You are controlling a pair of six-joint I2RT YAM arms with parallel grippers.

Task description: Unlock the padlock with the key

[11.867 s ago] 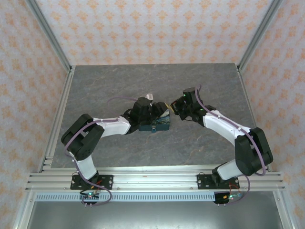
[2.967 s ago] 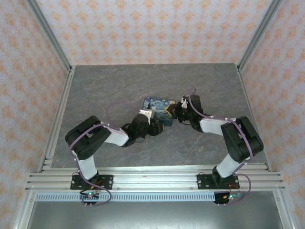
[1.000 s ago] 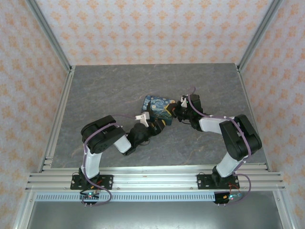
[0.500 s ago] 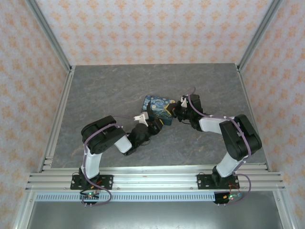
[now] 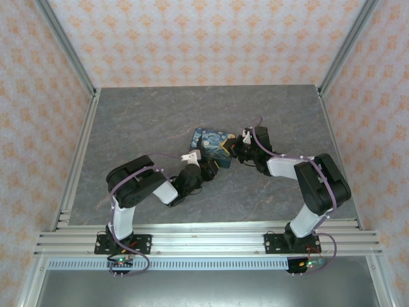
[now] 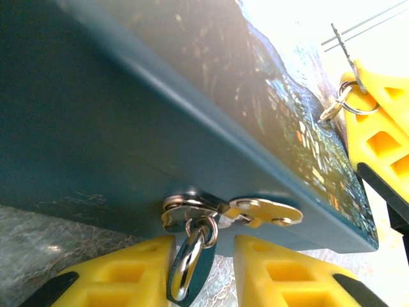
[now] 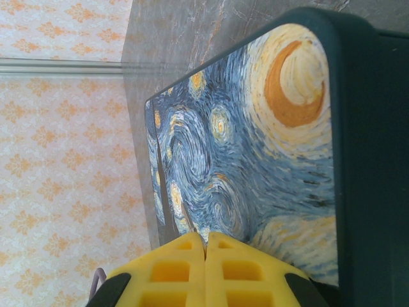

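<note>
We locate the padlock [image 6: 188,272] on the teal side wall of the box [image 6: 128,128]. Its shackle passes through the metal hasp [image 6: 255,211] at the wall's lower edge, and its dark bluish body hangs below the hasp, just above the table [image 5: 160,115].

In the left wrist view, the left gripper [image 6: 204,251] straddles the padlock with one yellow finger [image 6: 128,275] on each side of it. The jaws stand apart. The finger on the left of that view is against the lock body or very nearly so, and we see a clear gap on the other side. We therefore record this gripper as released, not clamped.

The right gripper [image 7: 206,246] sits at the opposite corner of the box, with its tips at the edge of the swirl-print lid. Its fingers are pressed together with no gap. In the left wrist view the thin key [image 6: 343,54] projects from those tips, with a key ring [image 6: 342,107] hanging beside it. We read this as a clenched grasp on the key.

In the top external view the box lies near the middle of the table, between the two grippers.
</note>
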